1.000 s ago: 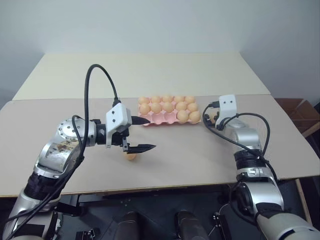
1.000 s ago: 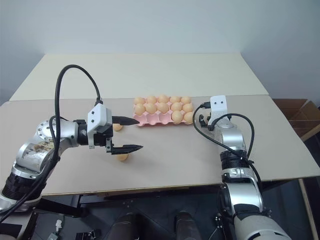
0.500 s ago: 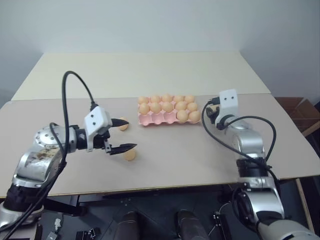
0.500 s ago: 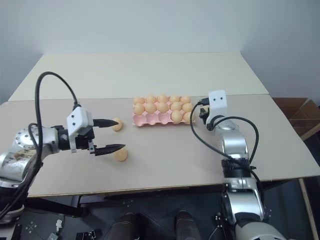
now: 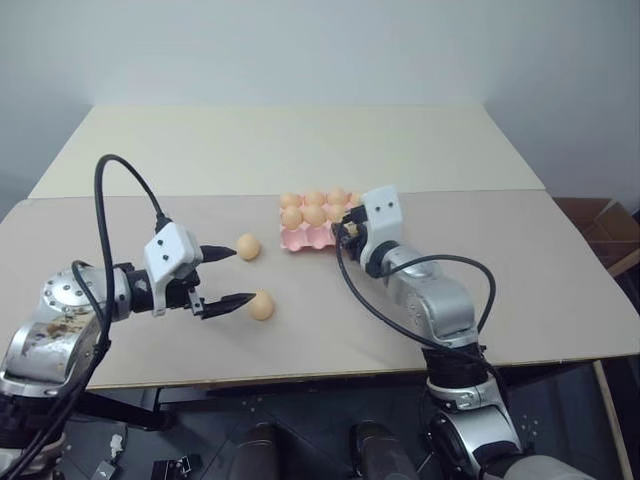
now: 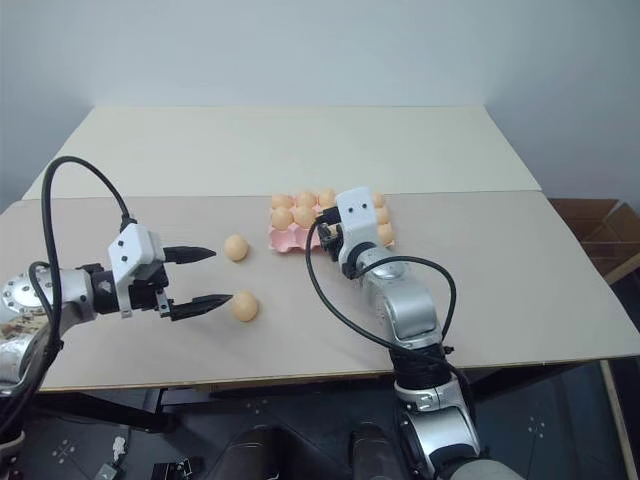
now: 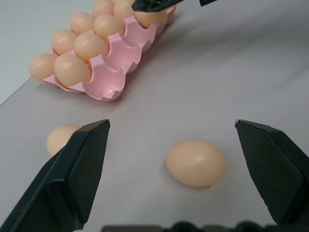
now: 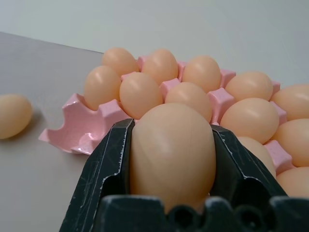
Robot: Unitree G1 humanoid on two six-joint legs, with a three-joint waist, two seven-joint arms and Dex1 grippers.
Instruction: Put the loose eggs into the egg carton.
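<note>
Whereas one second ago your right gripper (image 8: pixel 171 159) sat at the right end of the egg carton (image 5: pixel 300 239), it has now swung left across the carton and hangs over its near rows. Your left arm has drawn back toward the left, so the left gripper (image 5: pixel 226 276) no longer straddles the near egg from above.

Right gripper: clenched on one egg (image 8: pixel 172 153). In the right wrist view, both black fingers (image 8: pixel 108 169) press against the sides of this egg, which is held clear above the carton. Beyond it you see the filled cups of the carton and an empty cup at the near left corner.

Left gripper: fully spread, holding nothing. Its two fingers (image 7: pixel 72 179) point toward the carton. One loose egg (image 5: pixel 262 306) lies on the table (image 5: pixel 540 290) just off the tip of the nearer finger; whether it touches the tip cannot be told. A second loose egg (image 5: pixel 248 247) lies just past the tip of the farther finger, between the left gripper and the carton's left end.

Carton: near the middle of the table, at its far edge, with most cups occupied.
</note>
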